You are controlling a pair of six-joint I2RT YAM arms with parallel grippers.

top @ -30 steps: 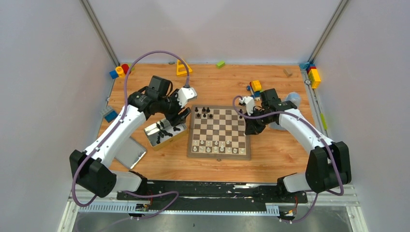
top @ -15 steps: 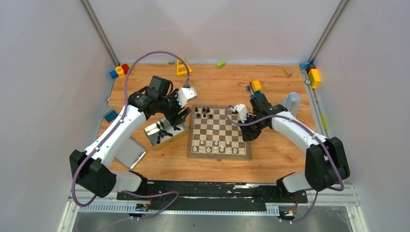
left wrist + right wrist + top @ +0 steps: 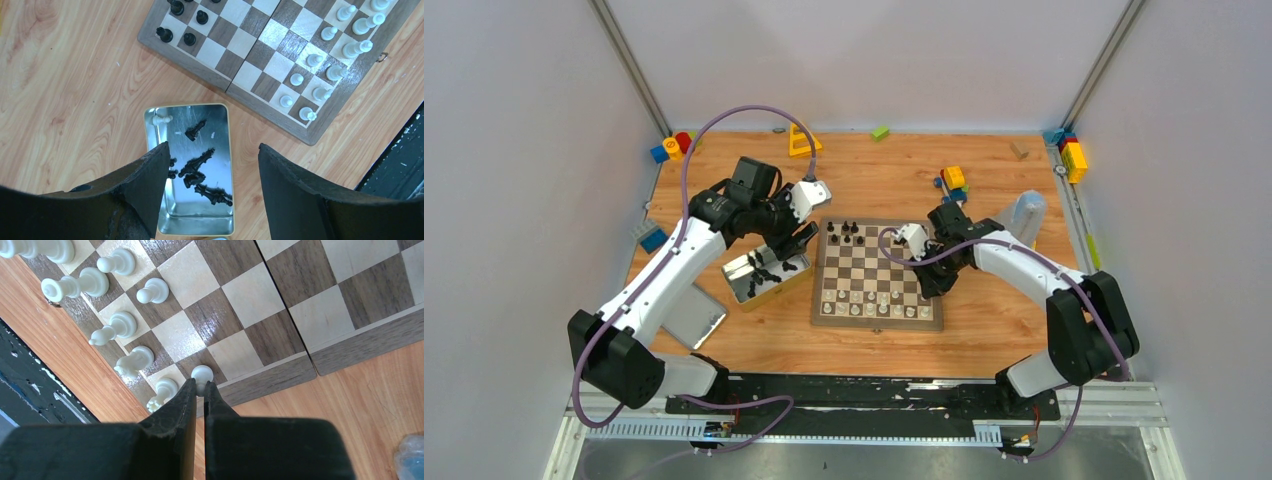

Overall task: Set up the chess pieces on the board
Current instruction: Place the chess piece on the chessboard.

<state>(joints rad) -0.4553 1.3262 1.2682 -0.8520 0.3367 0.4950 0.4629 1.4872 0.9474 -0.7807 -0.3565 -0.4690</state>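
Grey-walled cell with a light wooden tabletop (image 3: 984,340). A flat square chessboard of dark brown and cream checks (image 3: 879,323) lies at its centre.

The right gripper (image 3: 200,385), fingers pressed together on a small pale pawn (image 3: 202,373), hangs over the board's near right corner, beside the pale pieces already standing there (image 3: 122,325).

The left gripper (image 3: 212,155), jaws spread and empty, hovers over a shallow silver metal tin (image 3: 229,170) just left of the board, where loose black pieces (image 3: 200,162) lie.

Step in hand, apparently: seating the pawn. The next move calls for lowering it upright onto a vacant square without nudging its neighbours, then releasing.
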